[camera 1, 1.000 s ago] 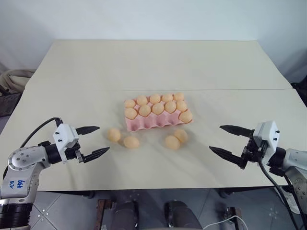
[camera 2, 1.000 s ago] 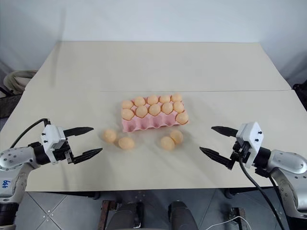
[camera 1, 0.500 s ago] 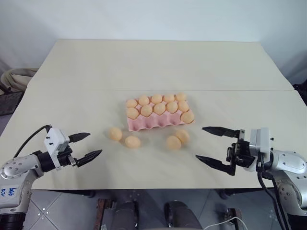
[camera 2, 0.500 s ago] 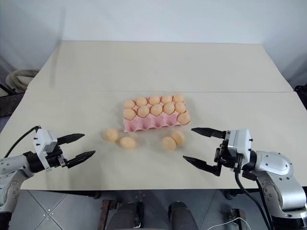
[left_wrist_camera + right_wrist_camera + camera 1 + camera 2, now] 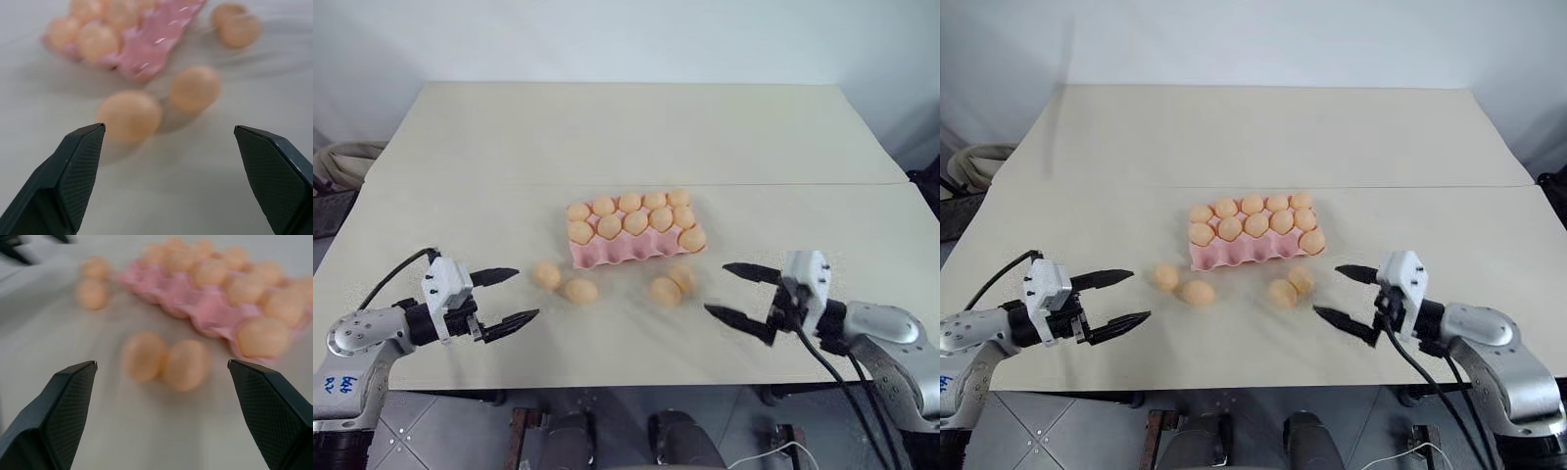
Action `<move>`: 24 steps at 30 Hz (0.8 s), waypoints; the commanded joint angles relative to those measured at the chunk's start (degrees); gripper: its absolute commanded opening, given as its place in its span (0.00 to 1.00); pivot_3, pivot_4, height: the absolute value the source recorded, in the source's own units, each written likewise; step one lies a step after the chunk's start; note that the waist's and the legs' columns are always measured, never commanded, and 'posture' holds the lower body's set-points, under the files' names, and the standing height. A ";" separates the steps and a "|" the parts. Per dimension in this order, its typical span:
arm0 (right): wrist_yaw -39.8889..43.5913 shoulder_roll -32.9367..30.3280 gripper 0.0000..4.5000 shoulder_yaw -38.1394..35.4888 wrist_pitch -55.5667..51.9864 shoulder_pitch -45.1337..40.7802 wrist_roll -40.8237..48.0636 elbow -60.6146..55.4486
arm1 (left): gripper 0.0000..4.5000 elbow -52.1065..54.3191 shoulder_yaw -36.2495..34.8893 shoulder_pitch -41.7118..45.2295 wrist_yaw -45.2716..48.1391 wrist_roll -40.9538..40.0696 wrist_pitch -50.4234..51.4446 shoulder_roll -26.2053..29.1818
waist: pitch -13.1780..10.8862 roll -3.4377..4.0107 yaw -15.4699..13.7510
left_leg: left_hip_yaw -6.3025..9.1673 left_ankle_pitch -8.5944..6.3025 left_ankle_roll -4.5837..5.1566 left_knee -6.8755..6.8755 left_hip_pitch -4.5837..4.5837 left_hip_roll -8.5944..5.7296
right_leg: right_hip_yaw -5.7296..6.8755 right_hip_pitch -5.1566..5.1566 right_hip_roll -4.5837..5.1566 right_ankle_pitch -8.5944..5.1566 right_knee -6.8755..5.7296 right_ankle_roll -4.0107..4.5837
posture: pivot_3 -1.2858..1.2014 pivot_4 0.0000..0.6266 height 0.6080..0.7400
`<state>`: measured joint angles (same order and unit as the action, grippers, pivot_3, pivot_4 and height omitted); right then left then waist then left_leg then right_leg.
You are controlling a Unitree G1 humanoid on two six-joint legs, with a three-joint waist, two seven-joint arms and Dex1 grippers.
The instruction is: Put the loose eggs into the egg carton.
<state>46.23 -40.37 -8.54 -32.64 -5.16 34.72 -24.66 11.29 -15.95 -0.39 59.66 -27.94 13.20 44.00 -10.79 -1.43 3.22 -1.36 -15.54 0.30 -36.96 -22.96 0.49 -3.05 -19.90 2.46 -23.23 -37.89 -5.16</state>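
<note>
Both grippers are closing in on the eggs compared with a second ago: the right gripper [image 5: 1344, 297] is sliding leftward toward its pair, and the left gripper [image 5: 1119, 299] is swinging back in after dipping away. Jaws on both are standing wide apart, gripping nothing.

Progress is looking well along: the carton [image 5: 1234, 257] is sitting mid-table with eleven eggs already seated, filling the two far rows plus the right-end cup of the near row. Four cups in the near row are waiting empty, and four loose eggs are lying on the table just in front: one pair [image 5: 1181, 285] toward the left, another pair [image 5: 1291, 287] toward the right.

Head views are giving the whole count and layout; the left wrist view is showing the left pair [image 5: 161, 104] framed between its fingers, the right wrist view the right pair [image 5: 166, 361] touching each other.
</note>
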 commanded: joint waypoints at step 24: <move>-19.64 8.82 0.62 12.22 -27.90 -17.47 -5.01 3.76 | 1.00 6.28 0.43 -0.58 -0.91 -1.58 0.58 0.08 | 0.00 0.00 0.08 | -0.09 0.01 0.01 0.06 -0.37 -0.01 | -0.02 -0.49 0.00 0.00 -0.11 0.00 | 0.52 0.24 1.00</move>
<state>25.02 -31.21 4.10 -61.18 -23.14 28.95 -18.64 15.48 -14.43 -0.63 59.20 -28.45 14.16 44.37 -10.78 -1.43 3.30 -1.46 -15.54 0.32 -36.90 -23.33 0.48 -3.07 -20.39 2.46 -23.23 -38.01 -5.16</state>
